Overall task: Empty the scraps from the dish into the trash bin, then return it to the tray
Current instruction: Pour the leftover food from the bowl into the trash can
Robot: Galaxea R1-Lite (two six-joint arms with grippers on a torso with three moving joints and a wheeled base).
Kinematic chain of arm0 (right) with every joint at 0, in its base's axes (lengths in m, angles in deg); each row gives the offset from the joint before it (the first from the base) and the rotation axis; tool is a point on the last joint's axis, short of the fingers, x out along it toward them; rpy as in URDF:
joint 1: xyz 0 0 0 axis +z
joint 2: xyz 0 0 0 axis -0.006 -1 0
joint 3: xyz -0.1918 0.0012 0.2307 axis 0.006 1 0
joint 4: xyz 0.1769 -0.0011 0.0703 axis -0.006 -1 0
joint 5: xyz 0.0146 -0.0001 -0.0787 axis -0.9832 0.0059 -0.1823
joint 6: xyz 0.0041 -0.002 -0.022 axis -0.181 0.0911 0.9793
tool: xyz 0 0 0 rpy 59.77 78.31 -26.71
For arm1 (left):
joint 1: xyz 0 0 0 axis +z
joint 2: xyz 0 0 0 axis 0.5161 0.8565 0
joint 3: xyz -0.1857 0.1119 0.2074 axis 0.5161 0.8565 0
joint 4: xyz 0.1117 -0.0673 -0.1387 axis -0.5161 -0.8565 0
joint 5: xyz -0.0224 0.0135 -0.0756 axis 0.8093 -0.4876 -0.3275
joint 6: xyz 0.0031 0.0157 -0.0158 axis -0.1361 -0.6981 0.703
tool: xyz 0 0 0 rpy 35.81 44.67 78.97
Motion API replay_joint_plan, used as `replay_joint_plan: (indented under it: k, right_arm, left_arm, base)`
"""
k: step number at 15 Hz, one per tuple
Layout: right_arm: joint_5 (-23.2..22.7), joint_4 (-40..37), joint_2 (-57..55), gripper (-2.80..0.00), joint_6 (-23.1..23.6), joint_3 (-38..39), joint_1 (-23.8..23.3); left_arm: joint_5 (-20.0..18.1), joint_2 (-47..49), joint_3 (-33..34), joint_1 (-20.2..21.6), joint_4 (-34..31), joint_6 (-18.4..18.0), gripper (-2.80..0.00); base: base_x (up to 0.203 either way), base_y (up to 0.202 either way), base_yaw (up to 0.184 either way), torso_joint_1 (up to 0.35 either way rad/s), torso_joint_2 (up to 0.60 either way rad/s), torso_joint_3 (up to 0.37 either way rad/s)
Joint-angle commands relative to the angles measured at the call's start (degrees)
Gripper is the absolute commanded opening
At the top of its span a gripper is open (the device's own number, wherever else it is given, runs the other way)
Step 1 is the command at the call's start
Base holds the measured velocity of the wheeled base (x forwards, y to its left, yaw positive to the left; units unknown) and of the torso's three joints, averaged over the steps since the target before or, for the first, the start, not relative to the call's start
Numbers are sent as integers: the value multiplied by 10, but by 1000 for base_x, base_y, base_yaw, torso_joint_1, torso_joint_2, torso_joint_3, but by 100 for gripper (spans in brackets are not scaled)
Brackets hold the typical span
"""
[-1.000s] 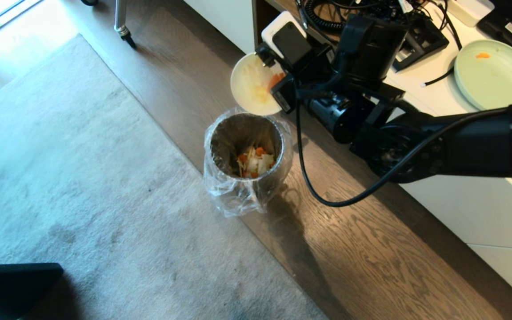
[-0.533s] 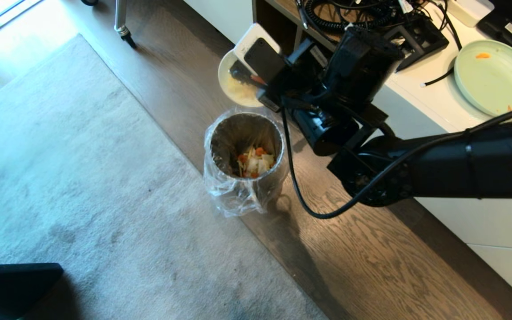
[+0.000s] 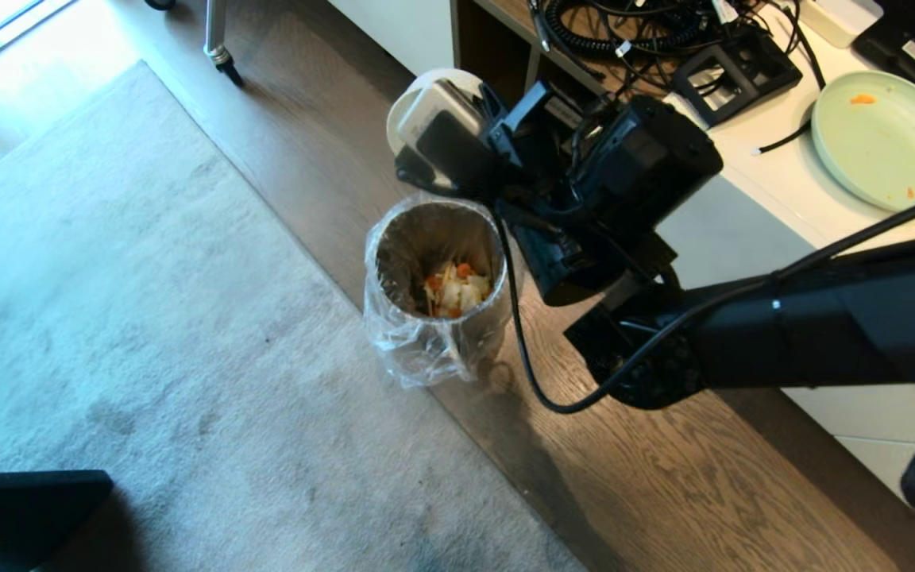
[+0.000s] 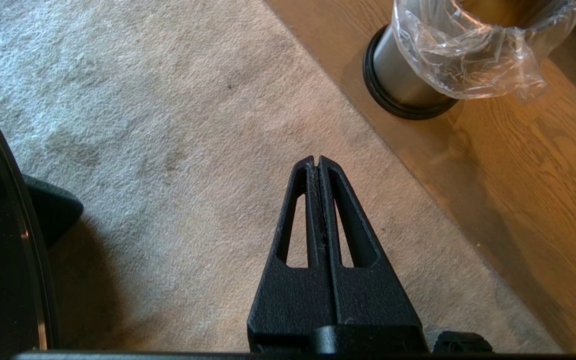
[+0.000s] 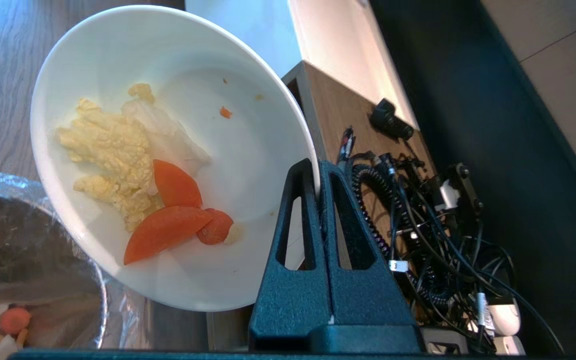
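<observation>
The right hand (image 5: 318, 170) is clamped tight on the rim of the white bowl (image 5: 168, 150), one finger inside the rim and one outside. It holds the bowl tilted in the air just beside and above the trash bin (image 3: 438, 274), on the side toward the counter (image 3: 759, 167). In the right wrist view, scraps (image 5: 138, 185) cling to the lower part of the bowl's inside: pale yellow cabbage-like pieces and three orange carrot slices. More scraps lie at the bottom of the bin, which stands on the wooden floor (image 3: 624, 469) next to the edge of the grey rug (image 3: 148, 318), its clear liner bag (image 3: 406, 349) folded over the rim. From the head view the bowl is mostly hidden behind the right wrist. A pale green plate (image 3: 886, 139) sits near the counter's front edge, with a tangle of cables (image 3: 624, 24) further back.

The left hand (image 4: 318, 162) hangs over the rug, fingers pressed together with nothing between them.
</observation>
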Motion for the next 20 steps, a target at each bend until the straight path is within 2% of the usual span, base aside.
replay_joint_plan:
  k: [1,4,6,17,20]
  right_arm:
    - [1,77,-10,-280,14,28,19]
    - [1,169,-11,-280,48,61,31]
    - [-5,190,-5,-280,52,76,35]
    - [-133,190,42,-280,57,94,37]
    - [-141,191,48,-280,60,92,37]
  left_arm:
    - [0,0,0,0,0,0,-280]
    - [0,0,0,0,0,0,-280]
    - [0,0,0,0,0,0,-280]
    - [0,0,0,0,0,0,-280]
    - [0,0,0,0,0,0,-280]
  base:
    - [0,0,0,0,0,0]
    - [0,0,0,0,0,0]
    - [0,0,0,0,0,0]
    - [0,0,0,0,0,0]
    - [0,0,0,0,0,0]
